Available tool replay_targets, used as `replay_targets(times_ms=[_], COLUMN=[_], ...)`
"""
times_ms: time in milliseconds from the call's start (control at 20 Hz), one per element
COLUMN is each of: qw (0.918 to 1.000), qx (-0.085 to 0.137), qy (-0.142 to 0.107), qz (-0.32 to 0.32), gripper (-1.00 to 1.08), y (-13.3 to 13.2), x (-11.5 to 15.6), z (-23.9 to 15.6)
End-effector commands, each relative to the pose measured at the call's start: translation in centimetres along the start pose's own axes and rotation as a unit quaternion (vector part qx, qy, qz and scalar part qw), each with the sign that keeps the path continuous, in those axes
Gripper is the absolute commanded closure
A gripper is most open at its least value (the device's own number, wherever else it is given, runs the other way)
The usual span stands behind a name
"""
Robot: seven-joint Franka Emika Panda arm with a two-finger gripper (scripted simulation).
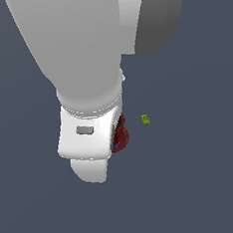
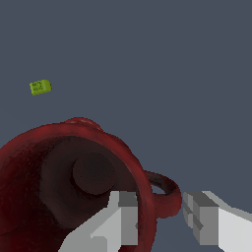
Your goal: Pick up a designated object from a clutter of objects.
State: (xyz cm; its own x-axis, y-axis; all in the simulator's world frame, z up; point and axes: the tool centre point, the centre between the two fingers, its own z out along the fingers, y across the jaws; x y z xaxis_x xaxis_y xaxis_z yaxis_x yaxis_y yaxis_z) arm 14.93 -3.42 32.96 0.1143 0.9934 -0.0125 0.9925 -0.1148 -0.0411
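The dark-red mug fills much of the wrist view, its dark inside facing the camera and its side handle sticking out. My gripper is open and straddles the mug's wall. One finger is inside the rim, and the other finger is outside, just past the handle. A gap shows between the outer finger and the handle. In the exterior view the arm and the gripper hide most of the mug. Only a sliver of dark red with a speck of blue shows beside the wrist.
A tiny lime-green block lies on the dark grey floor a short way from the mug. The white arm blocks the upper left and middle of the exterior view.
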Motion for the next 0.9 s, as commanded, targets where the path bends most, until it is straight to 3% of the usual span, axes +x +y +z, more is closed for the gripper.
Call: replay_targets(times_ms=[0,400,850], qw=[1.0000,1.0000,1.0000], qx=[-0.001,-0.001,-0.001], qy=[0.000,0.000,0.000], qz=[0.001,0.001,0.001], gripper=[1.08,1.08,1.08], y=[0.3,1.2,1.7], x=[1.2,4.1,5.5], z=[-1.7,-5.3,-7.1])
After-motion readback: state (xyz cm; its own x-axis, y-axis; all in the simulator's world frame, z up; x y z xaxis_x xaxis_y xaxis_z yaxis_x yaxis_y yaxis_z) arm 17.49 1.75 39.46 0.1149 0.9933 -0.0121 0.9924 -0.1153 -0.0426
